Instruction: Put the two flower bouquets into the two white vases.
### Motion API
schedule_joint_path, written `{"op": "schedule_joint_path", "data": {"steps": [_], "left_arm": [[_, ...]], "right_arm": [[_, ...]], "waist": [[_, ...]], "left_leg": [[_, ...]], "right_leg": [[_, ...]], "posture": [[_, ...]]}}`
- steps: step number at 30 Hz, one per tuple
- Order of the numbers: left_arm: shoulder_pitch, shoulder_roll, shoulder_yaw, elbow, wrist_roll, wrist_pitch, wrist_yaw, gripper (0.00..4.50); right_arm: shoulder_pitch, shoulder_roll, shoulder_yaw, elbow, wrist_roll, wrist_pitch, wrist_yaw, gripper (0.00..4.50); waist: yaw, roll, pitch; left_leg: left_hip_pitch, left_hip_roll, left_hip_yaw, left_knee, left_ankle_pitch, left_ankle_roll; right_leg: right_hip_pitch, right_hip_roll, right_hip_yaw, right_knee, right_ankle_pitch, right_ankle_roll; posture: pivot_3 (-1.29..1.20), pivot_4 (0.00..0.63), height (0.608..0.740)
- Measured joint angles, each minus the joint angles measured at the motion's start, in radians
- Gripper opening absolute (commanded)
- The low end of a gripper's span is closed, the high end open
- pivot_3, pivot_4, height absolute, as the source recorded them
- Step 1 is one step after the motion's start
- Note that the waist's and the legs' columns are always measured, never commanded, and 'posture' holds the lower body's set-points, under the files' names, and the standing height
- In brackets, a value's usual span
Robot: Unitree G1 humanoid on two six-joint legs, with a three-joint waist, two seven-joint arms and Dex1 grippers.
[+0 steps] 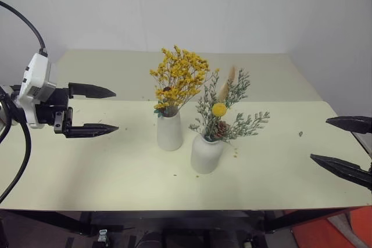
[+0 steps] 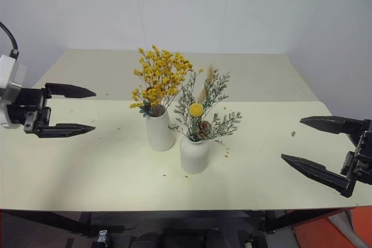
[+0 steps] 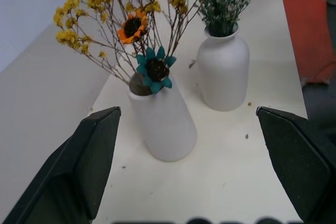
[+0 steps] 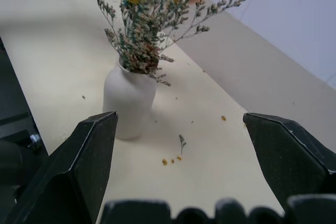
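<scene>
The mustard-yellow bouquet [image 1: 178, 78] stands upright in the taller tapered white vase [image 1: 170, 131] at the table's middle. Just right of it and nearer to me, the grey-green bouquet [image 1: 225, 107] with a yellow ball flower stands in the shorter round white vase [image 1: 206, 153]. My left gripper [image 1: 93, 110] hovers to the left of the vases, apart from them, open and holding nothing. Over at the right edge my right gripper [image 2: 317, 143] is likewise open and empty, well clear of the short vase [image 4: 129, 99].
The pale cream table [image 1: 87, 166] carries small yellow crumbs [image 4: 171, 160] near the short vase. A seam runs across the tabletop behind the vases. A white wall stands behind the table. An orange-red object [image 1: 331, 230] sits below the table's front right corner.
</scene>
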Motion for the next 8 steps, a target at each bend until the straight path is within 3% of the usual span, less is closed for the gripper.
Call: {"op": "schedule_joint_path", "data": {"steps": [8], "left_arm": [[0.039,-0.026,0.000,-0.024,0.000,-0.003,0.019,4.50]], "right_arm": [[0.035,-0.006,-0.076,-0.005,0.026,0.041,0.011,4.48]], "waist": [[0.010,0.000,0.000]], "left_leg": [[0.000,0.000,0.000,0.000,0.000,0.000]], "right_leg": [[0.000,-0.001,0.000,0.000,0.000,0.000]], "posture": [[0.00,0.150,0.740]]}}
